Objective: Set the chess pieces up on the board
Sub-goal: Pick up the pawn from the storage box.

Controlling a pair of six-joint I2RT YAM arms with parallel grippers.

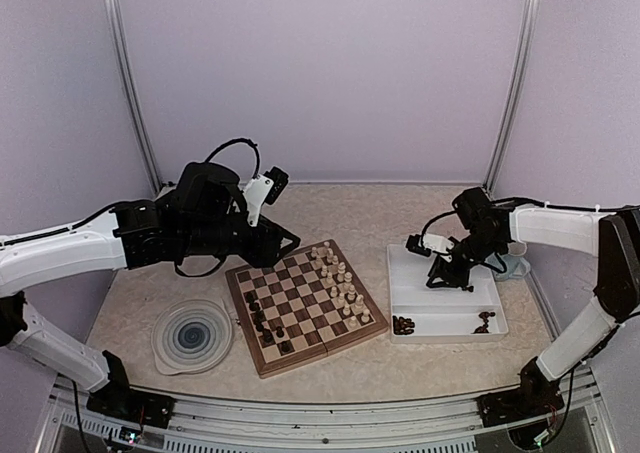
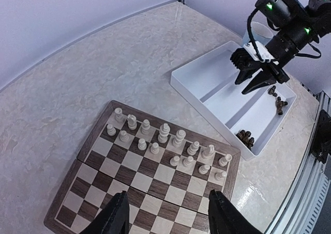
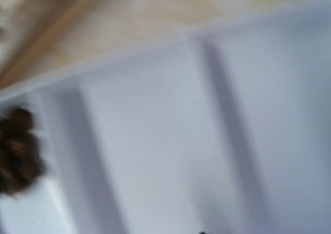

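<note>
The board (image 1: 305, 313) lies mid-table. Cream chess pieces (image 1: 340, 283) fill its right side, and dark ones (image 1: 265, 323) stand along its left side. My left gripper (image 1: 285, 241) hangs over the board's far left corner. In the left wrist view its fingers (image 2: 116, 216) are spread wide over bare squares (image 2: 134, 187), with nothing between them, and the cream rows (image 2: 165, 136) lie beyond. My right gripper (image 1: 450, 273) points down into the white tray (image 1: 440, 308), above its floor. Its wrist view is blurred and shows no fingers. More dark pieces (image 1: 403, 324) lie in the tray.
The tray has two compartments, with dark pieces (image 2: 245, 137) at one near end and a few more (image 2: 277, 102) at the other. A round blue-swirl plate (image 1: 192, 335) sits left of the board. A pale cup (image 2: 257, 31) stands to the right of the tray.
</note>
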